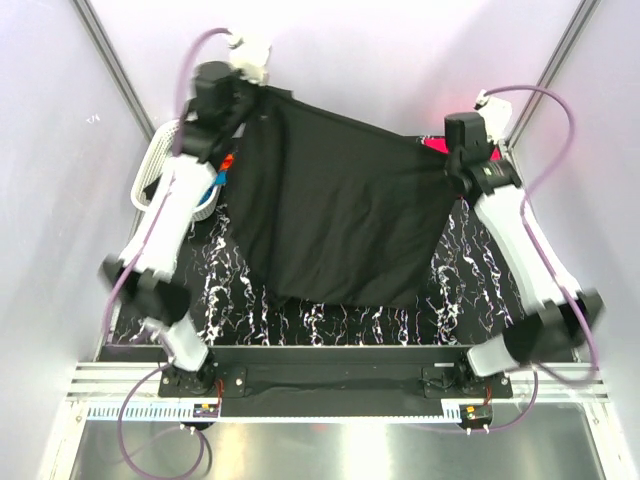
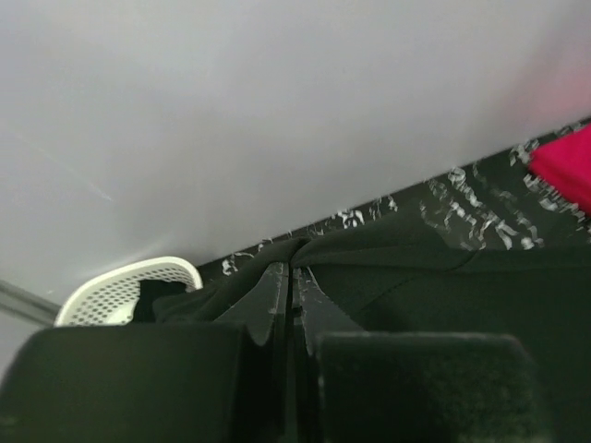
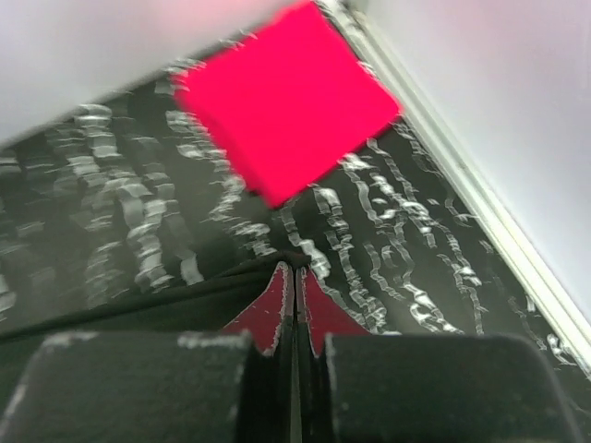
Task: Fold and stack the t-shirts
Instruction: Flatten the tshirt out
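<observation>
The left gripper (image 2: 292, 282) has its two fingers pressed together, pinching a fold of black cloth at one upper corner of a large black t-shirt (image 1: 335, 210). The right gripper (image 3: 294, 282) is likewise closed tight on the shirt's other upper corner, with a thin edge of the dark fabric caught between its fingers. In the overhead view both arms reach toward the far side of the enclosure, the left one raised higher, so the shirt's top edge slopes down from left to right. The shirt hangs spread between them as a broad dark sheet, and its lower part trails onto the surface (image 1: 480, 270), which is black with white marbled veining. Just beyond the right gripper, in the far right corner, a pinkish-red t-shirt (image 3: 286, 101) lies on the surface folded into a neat flat square; from above only a sliver of it shows past the black shirt's raised edge. Beside the left arm, at the far left, stands a white lattice basket (image 2: 129, 273), partly hidden by the arm, with a small glimpse of orange and blue cloth (image 1: 226, 163) at its inner side. Pale walls (image 2: 277, 111) enclose the surface at the back and on both sides.
</observation>
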{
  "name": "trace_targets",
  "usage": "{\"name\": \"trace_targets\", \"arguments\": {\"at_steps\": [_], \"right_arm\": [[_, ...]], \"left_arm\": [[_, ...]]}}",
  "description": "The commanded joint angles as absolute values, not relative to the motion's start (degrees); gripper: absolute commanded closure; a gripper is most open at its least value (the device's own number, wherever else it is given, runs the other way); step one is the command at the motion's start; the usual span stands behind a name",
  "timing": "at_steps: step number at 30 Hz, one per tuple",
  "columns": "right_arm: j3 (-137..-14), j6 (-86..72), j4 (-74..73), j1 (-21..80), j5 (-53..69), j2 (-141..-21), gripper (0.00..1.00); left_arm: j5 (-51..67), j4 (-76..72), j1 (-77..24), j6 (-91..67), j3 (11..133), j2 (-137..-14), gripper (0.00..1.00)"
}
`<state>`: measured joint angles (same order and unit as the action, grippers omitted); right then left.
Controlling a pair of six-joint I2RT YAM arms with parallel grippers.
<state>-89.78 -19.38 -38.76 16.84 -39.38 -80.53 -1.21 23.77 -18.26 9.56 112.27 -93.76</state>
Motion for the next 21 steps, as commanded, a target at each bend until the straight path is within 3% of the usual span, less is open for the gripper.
{"name": "trace_targets", "arguments": {"at_steps": [1,8,10,11,13,14,15,16,19,21], "right_arm": [[-94.20,-16.53,-33.05,11.01,-47.36,-86.37,1.00],[-101.51,-10.91,-32.96,4.31,-45.36,-100.09,1.00],[-102.56,-9.14,-32.87,4.31,-44.13,-102.55,1.00],[-103.00,-8.71,-32.87,4.31,-43.34,-103.53,1.00],[-103.88,-7.03,-32.96,4.31,-40.61,-105.11,0.97],[-104.06,-7.21,-33.48,4.39,-39.65,-106.34,0.92],[-104.41,-7.38,-34.01,4.31,-38.68,-106.96,0.80],[-107.98,-9.21,-37.41,4.31,-37.02,-108.70,0.61],[-111.70,-12.91,-46.89,4.39,-32.89,-111.79,0.50],[-110.23,-16.16,-49.38,4.57,-29.98,-111.36,0.49]], "left_arm": [[-4.49,15.74,-17.31,12.22,118.55,-101.84,1.00],[-2.63,12.13,-17.05,7.82,127.78,-117.41,1.00],[-4.21,11.95,-16.88,6.60,128.58,-119.26,0.95],[-5.18,11.87,-16.79,6.24,128.24,-119.27,0.64],[-8.94,12.47,-16.79,5.10,127.88,-119.00,0.24],[-9.31,14.13,-16.79,5.10,128.75,-119.09,0.21],[-9.84,18.07,-16.70,5.10,129.02,-118.31,0.18],[-10.10,19.76,-16.87,4.31,126.07,-114.73,0.15],[-9.58,18.11,-16.61,0.20,113.08,-105.59,0.16],[-8.53,18.28,-16.53,-4.64,100.85,-100.57,0.21]]}}
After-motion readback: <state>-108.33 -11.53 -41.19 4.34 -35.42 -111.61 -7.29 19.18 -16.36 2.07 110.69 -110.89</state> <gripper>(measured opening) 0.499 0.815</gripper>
